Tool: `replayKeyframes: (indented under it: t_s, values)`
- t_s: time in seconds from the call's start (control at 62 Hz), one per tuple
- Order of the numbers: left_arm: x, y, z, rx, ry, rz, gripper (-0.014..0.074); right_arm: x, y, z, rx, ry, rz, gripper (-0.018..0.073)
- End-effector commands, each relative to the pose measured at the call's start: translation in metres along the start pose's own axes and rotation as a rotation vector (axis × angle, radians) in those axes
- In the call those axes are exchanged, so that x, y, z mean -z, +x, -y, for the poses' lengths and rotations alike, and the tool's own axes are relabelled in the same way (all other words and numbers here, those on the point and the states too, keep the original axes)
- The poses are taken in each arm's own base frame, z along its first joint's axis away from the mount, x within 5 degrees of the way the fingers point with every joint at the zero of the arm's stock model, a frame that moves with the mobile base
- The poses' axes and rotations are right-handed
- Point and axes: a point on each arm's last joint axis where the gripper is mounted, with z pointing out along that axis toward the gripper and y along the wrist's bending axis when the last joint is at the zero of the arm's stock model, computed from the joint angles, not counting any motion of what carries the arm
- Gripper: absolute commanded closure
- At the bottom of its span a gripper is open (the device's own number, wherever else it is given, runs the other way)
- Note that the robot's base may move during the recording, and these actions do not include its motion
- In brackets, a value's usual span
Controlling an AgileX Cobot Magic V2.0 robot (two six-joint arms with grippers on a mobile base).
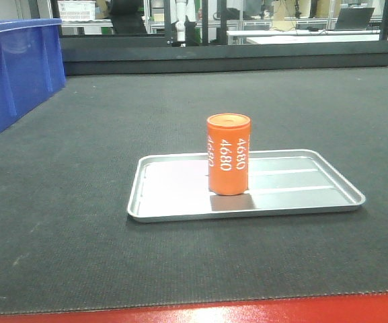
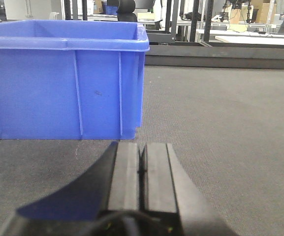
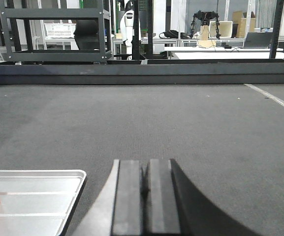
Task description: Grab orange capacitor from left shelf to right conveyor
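Orange capacitor [image 1: 228, 154] stands upright in the silver tray [image 1: 180, 214], and that tray sits on the dark belt [image 1: 79, 202]. Left hand [image 2: 142, 164] is clenched and empty beside the blue bin [image 2: 63, 83]; right hand [image 3: 145, 179] is clenched and empty, right of the tray.

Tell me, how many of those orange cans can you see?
1. The orange capacitor stands upright in the silver tray on the dark belt. Others could be hidden inside the blue bin.
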Motion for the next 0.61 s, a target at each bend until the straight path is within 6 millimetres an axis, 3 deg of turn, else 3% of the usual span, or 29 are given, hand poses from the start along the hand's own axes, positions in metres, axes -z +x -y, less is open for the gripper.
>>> replayKeyframes:
  t_s: [0.0,0.597]
  values:
    - [0.0002,-0.0012,0.0005,0.009,0.008,0.075,0.0722,0.0027,-0.0153,-0.0008,0.004,-0.003,0.121,0.0504]
    - [0.0002,-0.0012,0.0005,0.009,0.008,0.075,0.0722,0.0027,-0.0156,-0.0008,0.009,-0.003,0.122,0.0504]
